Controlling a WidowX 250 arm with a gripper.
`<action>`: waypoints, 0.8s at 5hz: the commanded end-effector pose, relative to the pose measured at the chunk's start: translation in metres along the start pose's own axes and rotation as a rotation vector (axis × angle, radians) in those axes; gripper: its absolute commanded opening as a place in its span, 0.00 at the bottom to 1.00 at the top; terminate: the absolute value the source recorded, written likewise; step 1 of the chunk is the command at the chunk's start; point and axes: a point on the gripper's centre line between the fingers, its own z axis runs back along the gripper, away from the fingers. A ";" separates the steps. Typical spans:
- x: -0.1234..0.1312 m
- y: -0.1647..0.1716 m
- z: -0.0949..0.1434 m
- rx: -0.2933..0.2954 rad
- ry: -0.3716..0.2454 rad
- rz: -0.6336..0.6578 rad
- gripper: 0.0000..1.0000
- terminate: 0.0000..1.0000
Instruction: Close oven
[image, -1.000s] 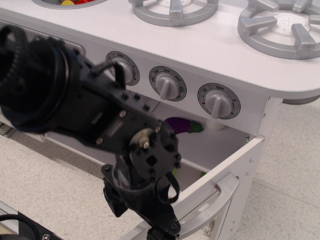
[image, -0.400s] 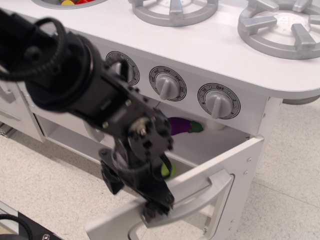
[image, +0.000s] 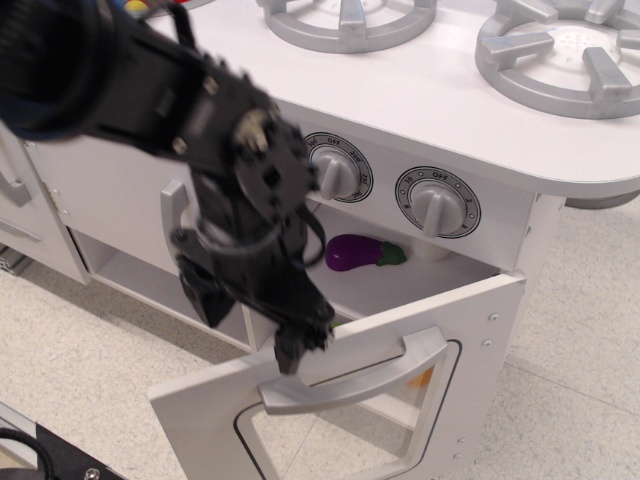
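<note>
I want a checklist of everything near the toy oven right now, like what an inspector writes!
Surface: white stovetop with grey burners.
Job's things: oven door partly open, tilted, silver handle.
Clutter: purple toy eggplant on the oven shelf; three knobs.
Gripper: black gripper at the door's top edge; jaws blurred, state unclear.
Cables: black cable, bottom left.
Surroundings: speckled floor; cabinet door left.
</note>
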 end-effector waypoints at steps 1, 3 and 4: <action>-0.023 -0.003 0.019 -0.011 -0.001 0.016 1.00 0.00; -0.052 -0.028 -0.012 -0.025 0.133 0.142 1.00 0.00; -0.054 -0.029 -0.035 -0.003 0.133 0.165 1.00 0.00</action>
